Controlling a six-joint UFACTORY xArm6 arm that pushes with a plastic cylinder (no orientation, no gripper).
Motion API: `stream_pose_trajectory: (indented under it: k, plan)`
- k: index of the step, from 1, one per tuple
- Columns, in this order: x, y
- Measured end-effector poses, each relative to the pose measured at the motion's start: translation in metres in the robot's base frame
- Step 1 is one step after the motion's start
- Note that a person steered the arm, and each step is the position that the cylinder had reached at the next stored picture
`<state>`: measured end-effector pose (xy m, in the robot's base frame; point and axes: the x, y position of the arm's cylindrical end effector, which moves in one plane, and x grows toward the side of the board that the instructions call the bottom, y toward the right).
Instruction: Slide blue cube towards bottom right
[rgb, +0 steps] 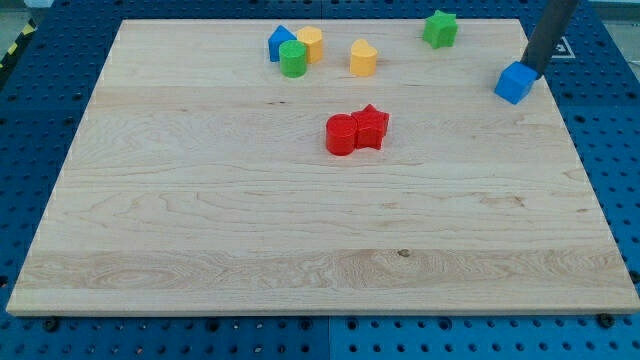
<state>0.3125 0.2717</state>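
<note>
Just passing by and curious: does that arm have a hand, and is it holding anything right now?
No hand: my tip is a bare rod end holding nothing, resting against the blue cube on its upper-right side.

At upper right, the blue cube (514, 83) sits beside a dark rod. The desk (200, 200) is pale streaked wood on a blue perforated base (40, 70). Two red blocks (356, 131) lie at centre.

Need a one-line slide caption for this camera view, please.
My tip sits against the blue cube near the wooden board's right edge, other blocks untouched.
</note>
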Motion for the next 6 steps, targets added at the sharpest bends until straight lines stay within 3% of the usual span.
stream_pose_trajectory:
  k: [2,4,6]
  plan:
    - [0.004,-0.034]
    - [0.05,-0.041]
    - [0.037,-0.085]
